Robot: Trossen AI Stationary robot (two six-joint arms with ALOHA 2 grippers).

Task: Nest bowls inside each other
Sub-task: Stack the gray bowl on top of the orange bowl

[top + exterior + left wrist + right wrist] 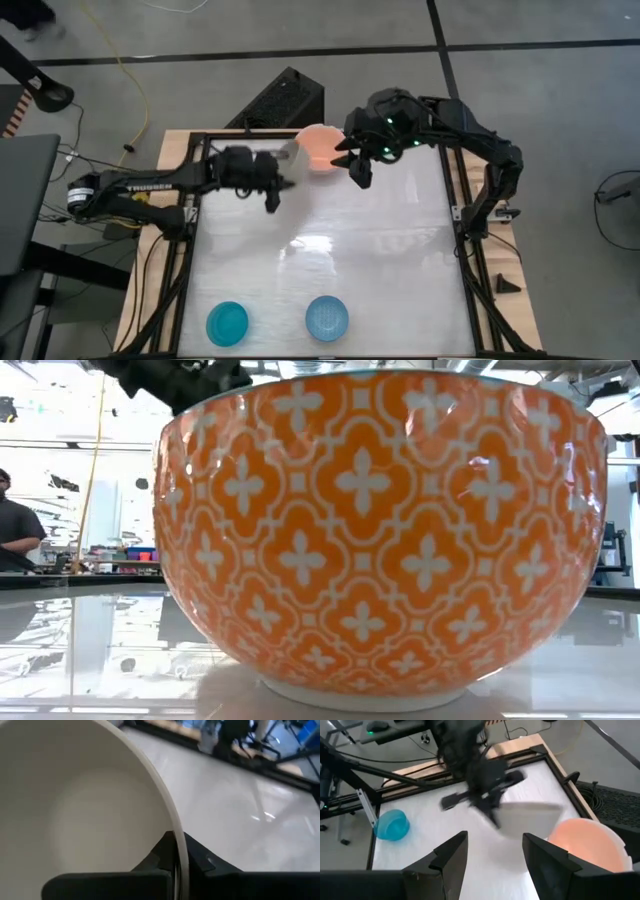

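Note:
My left gripper (282,166) is shut on a pale whitish bowl (291,153) near the table's far edge; its white inside (75,810) fills the left wrist view. Just to its right, a salmon pink bowl (320,148) stands on its foot at the far edge. Its orange, white-patterned outside (380,530) fills the low view. My right gripper (353,166) hovers open at that bowl's right side with nothing between its fingers (447,857). A turquoise bowl (227,323) and a light blue bowl (327,317) stand by the near edge. My left gripper pinches the pale bowl's rim (178,851), one finger inside the bowl and one outside. The fingers come roughly level from the table's left. In the right wrist view the bowl (527,819) is tipped with its mouth toward my left arm, off the table beside the salmon bowl (587,842).
A black frame (455,190) borders the white table top. A black box (285,98) sits just past the far edge. The middle of the table between the two bowl pairs is bare. A person (15,530) stands in the room beyond.

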